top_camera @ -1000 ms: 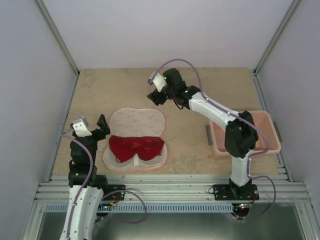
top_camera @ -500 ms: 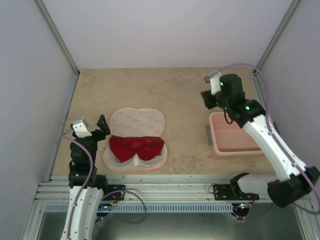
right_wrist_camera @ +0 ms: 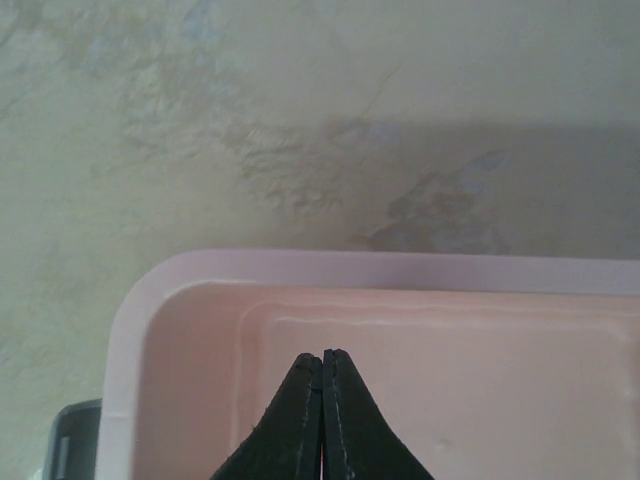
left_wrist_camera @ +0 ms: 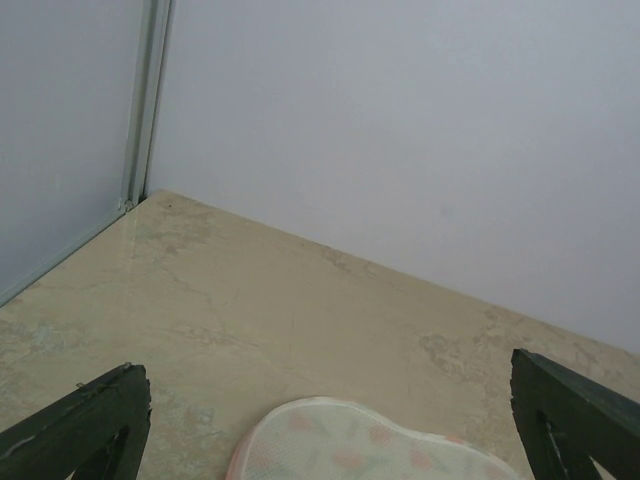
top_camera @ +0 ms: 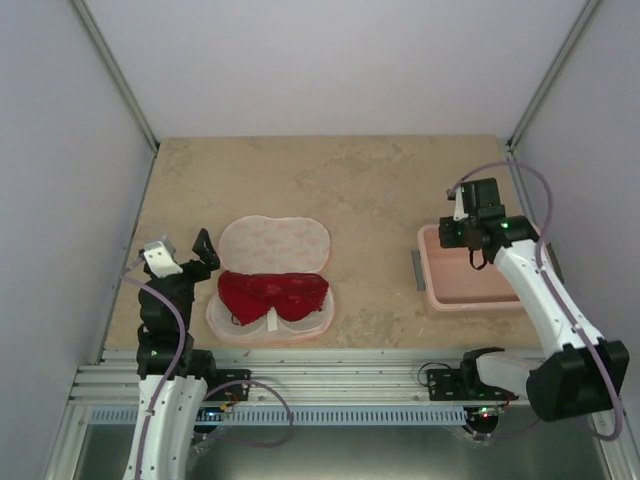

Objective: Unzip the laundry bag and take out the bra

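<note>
Since the laundry bag (top_camera: 275,243) already lies unzipped on the table (top_camera: 380,190), its lid flipped flat toward the far side, only the pull-out is left. Left gripper (top_camera: 206,252) hovers just beside the bag's left end, jaws spread wide, nothing in them; the left wrist view shows only the far lobe of the lid between its fingers (left_wrist_camera: 95,420). The bra (top_camera: 273,294) sits in the near half of the bag, both cups spread flat and inside the pink zip rim, with a white strip running from its middle to the near rim. My read on handling: light, soft and limp, so it will drape and fold once lifted, and the fabric could snag on the zip. The bag is light too and may come up with it. Best pinch looks like the narrow bridge between the cups or a cup's upper edge, shallow enough to miss the lining. Well apart to the right is the pink tub (top_camera: 440,290), and the right gripper (top_camera: 465,233) is over its far-left corner, fingers pressed together on nothing. Versus a second ago: the right arm has swung from behind the bag across to the tub; left arm, bag and bra look unchanged
</note>
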